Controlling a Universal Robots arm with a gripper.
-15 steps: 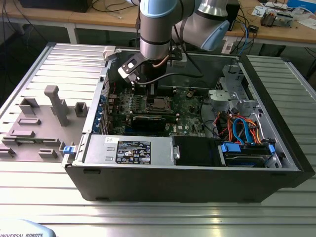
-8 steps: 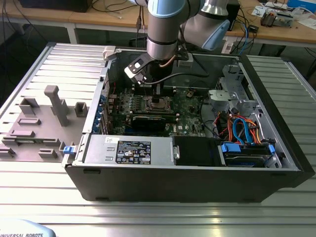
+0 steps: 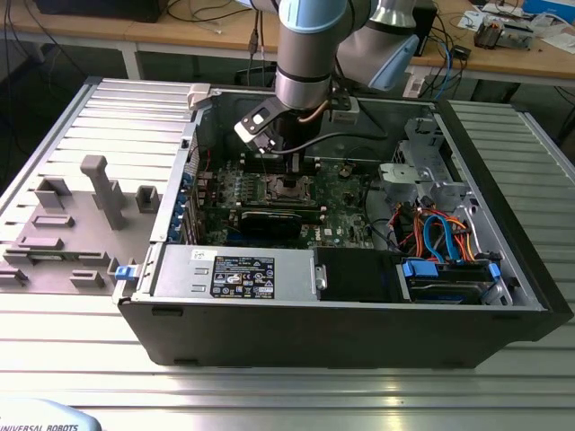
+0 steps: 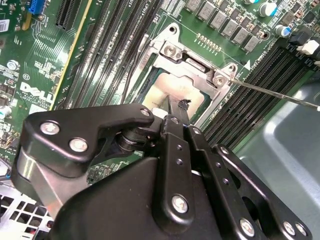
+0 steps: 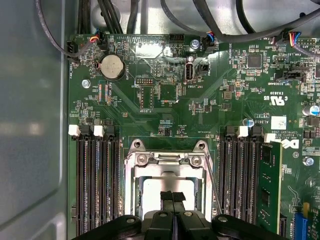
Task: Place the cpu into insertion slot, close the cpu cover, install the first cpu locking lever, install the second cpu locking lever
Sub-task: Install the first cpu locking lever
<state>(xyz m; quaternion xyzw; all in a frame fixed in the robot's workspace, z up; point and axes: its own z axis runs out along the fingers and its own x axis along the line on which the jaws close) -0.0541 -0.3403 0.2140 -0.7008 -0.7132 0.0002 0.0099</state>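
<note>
In the exterior view my gripper (image 3: 286, 164) hangs inside the open computer case, just above the insertion slot (image 3: 289, 189) on the green motherboard (image 3: 346, 193). In both wrist views the cpu cover (image 5: 167, 161) (image 4: 192, 67) lies down over the slot. The cpu's dull silver top (image 5: 157, 192) (image 4: 159, 95) shows through its square window. My gripper (image 5: 173, 196) (image 4: 181, 106) is shut, its tips together right over the cpu, with nothing seen between them. A thin wire locking lever (image 4: 272, 93) (image 5: 213, 187) runs from the socket's corner at a slant across the memory slots.
Black memory slots (image 5: 95, 185) flank the socket on both sides, one holding a green module (image 5: 269, 185). Cables (image 3: 436, 229) and a drive bay sit at the exterior view's right, a power supply (image 3: 234, 272) at the case's front. Grey fixtures (image 3: 99, 193) stand outside on the exterior view's left.
</note>
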